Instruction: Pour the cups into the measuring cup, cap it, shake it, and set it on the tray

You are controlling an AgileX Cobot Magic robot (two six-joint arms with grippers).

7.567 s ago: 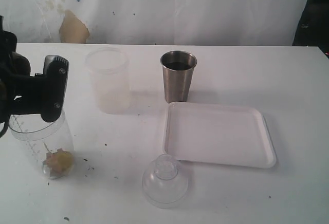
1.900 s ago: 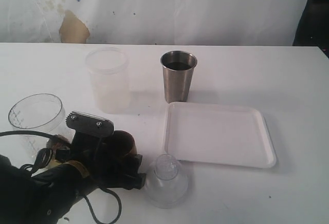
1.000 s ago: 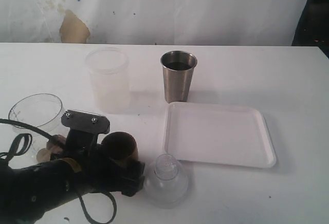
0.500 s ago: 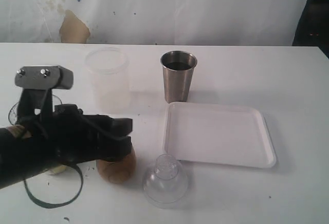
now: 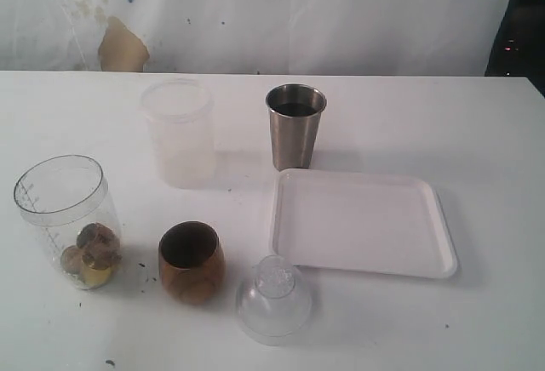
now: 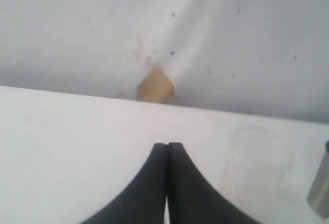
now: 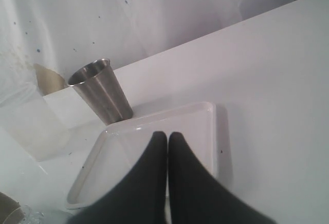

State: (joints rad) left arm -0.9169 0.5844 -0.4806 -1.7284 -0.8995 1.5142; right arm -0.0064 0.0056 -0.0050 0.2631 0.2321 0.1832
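The white tray (image 5: 362, 222) lies flat on the table (image 5: 477, 133). The frosted plastic cup (image 5: 179, 133) stands behind and left of the tray's far left corner. The measuring cup (image 5: 66, 218) stands upright and uncapped, farthest left of the tray, with brown and yellow lumps in its base. The steel tumbler (image 5: 295, 126) stands just behind the tray's far left corner. The wooden cup (image 5: 191, 262) sits upright, left of the tray's near left corner. The clear domed lid (image 5: 273, 299) rests just in front of that corner. The right gripper (image 7: 167, 137) is held short of the tray, fingers pressed together on nothing. The left gripper (image 6: 167, 149) has its fingers pressed together too.

Brushed-steel tumbler (image 5: 295, 127), glossy wooden cup (image 5: 191, 262)
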